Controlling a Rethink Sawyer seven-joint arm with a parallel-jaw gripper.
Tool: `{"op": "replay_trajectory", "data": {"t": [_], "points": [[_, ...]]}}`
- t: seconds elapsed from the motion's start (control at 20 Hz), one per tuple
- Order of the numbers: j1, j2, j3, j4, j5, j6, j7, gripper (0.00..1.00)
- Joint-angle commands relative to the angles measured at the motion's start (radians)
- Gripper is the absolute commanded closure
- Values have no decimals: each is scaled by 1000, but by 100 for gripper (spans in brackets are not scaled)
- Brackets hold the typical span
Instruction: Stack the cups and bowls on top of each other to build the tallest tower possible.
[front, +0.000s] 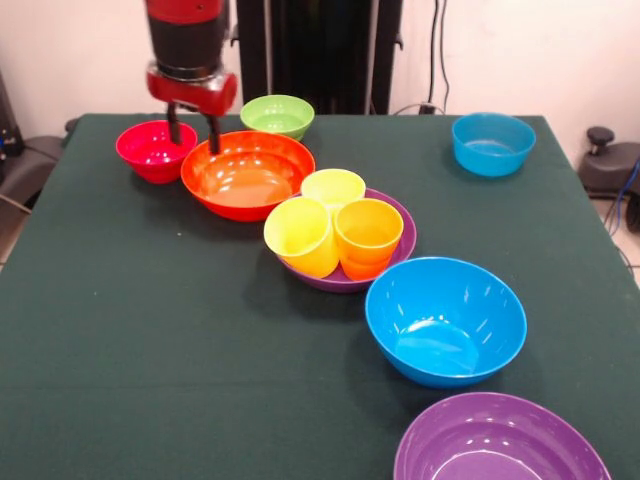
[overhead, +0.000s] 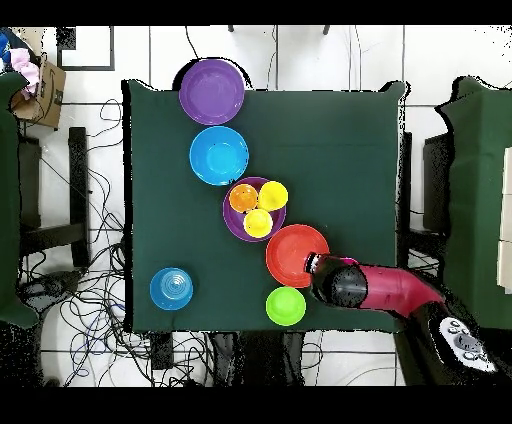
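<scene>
1. The red and black tool (front: 193, 133) is seen hanging over the gap between the small glossy red plastic bowl (front: 155, 150) and the large glossy orange plastic bowl (front: 248, 174); its two dark fingers (front: 212, 133) are held apart and empty, one at the orange bowl's rim.
2. A small light green plastic bowl (front: 278, 115) is placed just behind the orange bowl, near the tabletop's (front: 120, 330) far edge.
3. Two yellow plastic cups (front: 301, 235) and one orange plastic cup (front: 367, 237) are held upright in a shallow purple plastic bowl (front: 402, 243), which is set against the orange bowl.
4. A large blue plastic bowl (front: 446, 320) is found just in front of it, and a second purple bowl (front: 500, 440) is at the near edge.
5. A small blue bowl (front: 493, 143) is set well apart, by the far corner.
6. Nothing is stacked as a tower; open green cloth is left on both sides of the diagonal row.
</scene>
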Motion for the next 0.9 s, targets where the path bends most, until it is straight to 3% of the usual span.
{"op": "replay_trajectory", "data": {"t": [0.05, 0.65, 0.9], "points": [[54, 14, 80, 80, -68, -74, 3, 0], [50, -15, 62, 79, -69, -66, -15, 0], [77, 50, 41, -12, -86, -93, -2, 0]]}}
